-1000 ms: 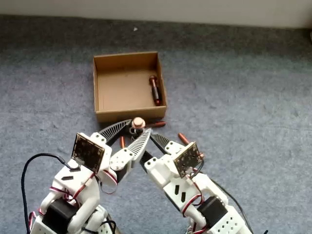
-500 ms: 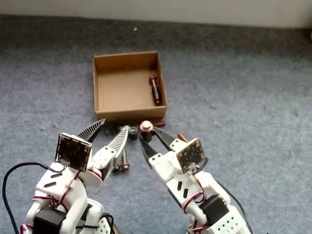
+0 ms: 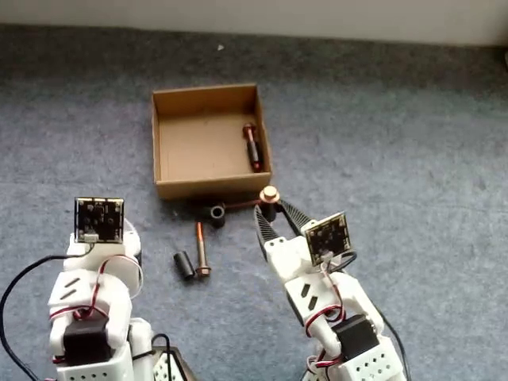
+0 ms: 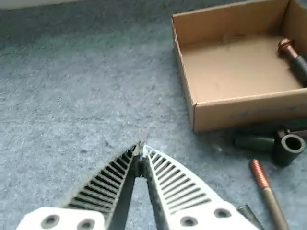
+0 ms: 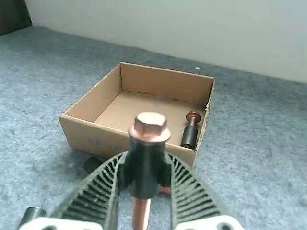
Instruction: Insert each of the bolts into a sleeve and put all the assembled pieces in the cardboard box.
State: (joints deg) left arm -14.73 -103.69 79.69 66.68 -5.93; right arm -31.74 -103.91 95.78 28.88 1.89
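- The right gripper (image 3: 270, 216) (image 5: 144, 165) sat just near of the cardboard box's (image 3: 208, 189) (image 5: 96, 134) near right corner, its jaws clamped on the held sleeve (image 5: 144, 175).
- That dark sleeve stood upright. The held bolt (image 3: 269, 194) (image 5: 151, 127) ran through it, with the copper hex head on top and the shaft end poking out below.
- 1 assembled piece (image 3: 252, 148) (image 4: 295, 60) (image 5: 190, 130) lay inside the box along its right wall.
- The left arm (image 3: 95, 278) sat at the near left, well apart from the box. In its wrist view the left gripper (image 4: 140, 148) hung over the grey carpet (image 3: 397, 143), jaws together with nothing between them.
- An upright sleeve (image 3: 216, 214) (image 4: 289, 148) stood on the carpet just near of the box's near wall, left of the right gripper.
- A loose bolt (image 3: 202, 248) (image 4: 266, 187) lay near of that sleeve, head toward the arms.
- A lying sleeve (image 3: 184, 264) rested just left of the loose bolt's head.
- A second bolt (image 3: 238, 205) lay along the foot of the box's near wall, between the upright sleeve and the right gripper.
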